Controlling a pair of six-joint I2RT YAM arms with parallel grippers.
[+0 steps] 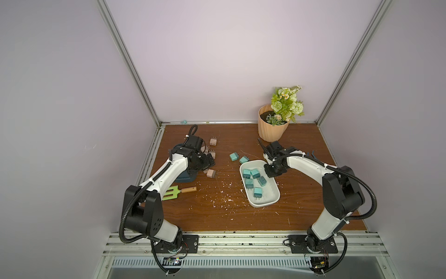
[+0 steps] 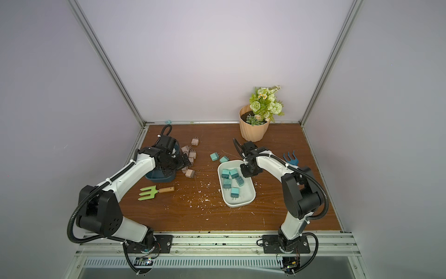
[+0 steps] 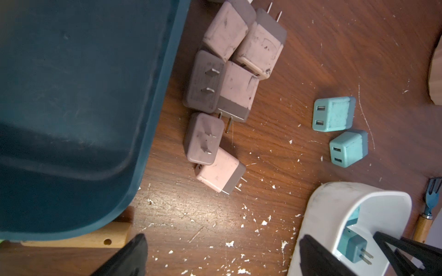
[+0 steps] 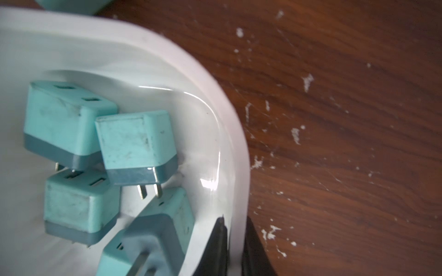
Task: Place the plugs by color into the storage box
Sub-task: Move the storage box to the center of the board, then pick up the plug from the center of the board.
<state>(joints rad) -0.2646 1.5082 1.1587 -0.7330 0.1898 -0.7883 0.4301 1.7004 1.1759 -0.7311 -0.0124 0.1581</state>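
R claw (image 4: 235, 229) is clamped on the white box (image 4: 229, 133) rim at a corner, one finger inside and one outside. From the claw, the box's long axis runs back toward the arm bases. Teal plugs (image 4: 136, 143) lie in the box just inward of the claw. Two loose teal plugs (image 1: 233, 156) sit on the table across the box's short end, nearer R than L. L claw (image 3: 224, 258) hangs w/ fingers apart, pink plugs (image 3: 235, 88) ahead of it beside the dark box (image 3: 71, 95). In both top views R fingertips hide under the wrist. We can't tell the dark box's contents; it's cut off.
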